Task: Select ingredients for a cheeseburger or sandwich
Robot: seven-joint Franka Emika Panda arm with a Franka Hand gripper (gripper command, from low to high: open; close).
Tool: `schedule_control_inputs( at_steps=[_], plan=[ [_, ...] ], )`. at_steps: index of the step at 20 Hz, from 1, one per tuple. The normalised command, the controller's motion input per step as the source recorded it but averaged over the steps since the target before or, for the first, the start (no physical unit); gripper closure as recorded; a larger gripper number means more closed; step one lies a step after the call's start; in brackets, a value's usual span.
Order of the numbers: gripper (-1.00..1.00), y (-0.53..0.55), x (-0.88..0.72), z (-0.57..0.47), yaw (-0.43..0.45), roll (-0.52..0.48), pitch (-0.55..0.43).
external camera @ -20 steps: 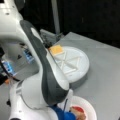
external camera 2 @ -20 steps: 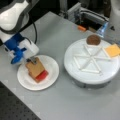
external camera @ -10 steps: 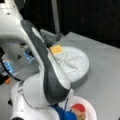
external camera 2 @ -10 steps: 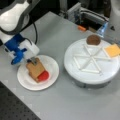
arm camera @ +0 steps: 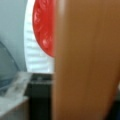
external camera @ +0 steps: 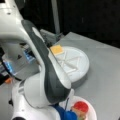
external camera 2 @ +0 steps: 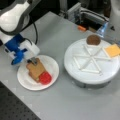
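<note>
The gripper point(external camera 2: 32, 60) pinches a tan toast slice point(external camera 2: 35, 69) on the white plate point(external camera 2: 51, 65), tomato disc point(external camera 2: 45, 77) just beyond the jaws; a crooked release could topple it.

Grey matte table point(external camera 2: 75, 100) forms the work surface in both front views. A black perforated board point(external camera 2: 15, 110) borders its lower left edge. Backdrop is dark, near black point(external camera: 95, 20), crossed by a grey upright post point(external camera: 55, 15). Lighting even; shadows soft.
</note>
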Motion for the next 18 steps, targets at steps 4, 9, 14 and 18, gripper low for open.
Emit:
schedule_control_inputs(
  at_steps=[4,9,14,18],
  plan=[
    [-1.0,0.05,0.07,0.02,0.13,-0.136,0.056],
    [-1.0,0.02,0.06,0.02,0.136,-0.128,0.052],
    [-1.0,0.0,0.07,0.01,0.14,-0.122,0.046],
    [-1.0,0.0,0.06,0.04,0.135,-0.127,0.059]
  ],
)
